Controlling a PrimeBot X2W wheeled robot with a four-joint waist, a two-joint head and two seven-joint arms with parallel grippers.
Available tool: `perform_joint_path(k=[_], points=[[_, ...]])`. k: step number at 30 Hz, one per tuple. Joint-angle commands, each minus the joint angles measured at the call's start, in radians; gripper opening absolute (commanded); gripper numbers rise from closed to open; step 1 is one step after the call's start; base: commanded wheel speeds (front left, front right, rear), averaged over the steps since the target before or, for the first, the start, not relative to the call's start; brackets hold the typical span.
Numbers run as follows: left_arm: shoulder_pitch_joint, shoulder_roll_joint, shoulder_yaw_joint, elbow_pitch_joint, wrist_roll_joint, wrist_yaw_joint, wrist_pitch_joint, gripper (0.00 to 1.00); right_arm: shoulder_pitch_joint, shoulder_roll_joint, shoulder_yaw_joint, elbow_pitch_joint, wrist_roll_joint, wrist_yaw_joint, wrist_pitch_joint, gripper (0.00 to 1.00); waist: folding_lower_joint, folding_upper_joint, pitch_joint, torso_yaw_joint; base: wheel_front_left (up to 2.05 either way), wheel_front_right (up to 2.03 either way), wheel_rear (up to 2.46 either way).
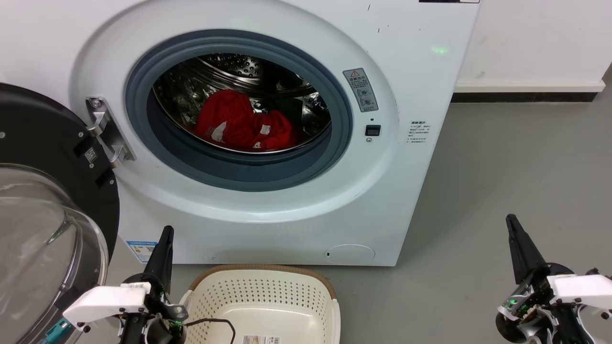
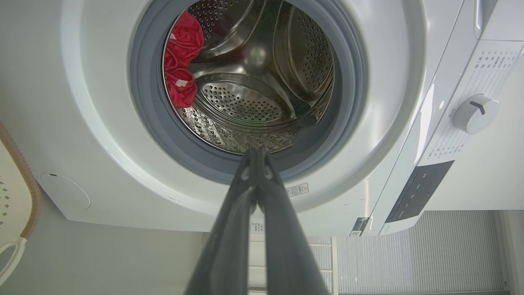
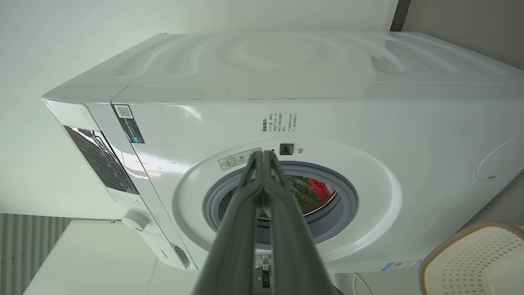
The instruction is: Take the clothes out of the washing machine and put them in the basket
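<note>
The red clothes [image 1: 241,125] lie bunched at the bottom of the steel drum inside the white washing machine [image 1: 406,86], whose glass door [image 1: 45,224] hangs open to the left. The same clothes [image 2: 182,61] show at the drum's edge in the left wrist view and as a red patch [image 3: 321,188] in the right wrist view. The cream basket [image 1: 263,306] stands on the floor below the porthole, with nothing in it but a label. My left gripper [image 1: 166,234] is shut, low beside the basket's left side. My right gripper [image 1: 511,222] is shut, far right over the floor.
Grey floor [image 1: 502,167] stretches to the right of the machine up to a white wall with a dark skirting [image 1: 526,97]. A thin black cable [image 1: 215,322] droops over the basket's near left corner. The open door takes up the left side.
</note>
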Motion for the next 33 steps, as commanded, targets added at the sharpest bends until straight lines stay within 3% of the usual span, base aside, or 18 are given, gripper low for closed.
perform_joint_path(k=[1,33], points=[[-0.007,-0.002,0.002,0.0,0.001,-0.002,0.001,0.0,-0.013,0.004,0.001,0.001,-0.004,0.0,0.0,0.0,0.0,-0.0001,0.0,0.0,0.0,0.0,0.0],[-0.007,-0.002,0.002,0.0,0.001,-0.002,0.001,0.0,-0.013,0.004,0.001,0.001,-0.004,0.0,0.0,0.0,0.0,-0.0001,0.0,0.0,0.0,0.0,0.0]])
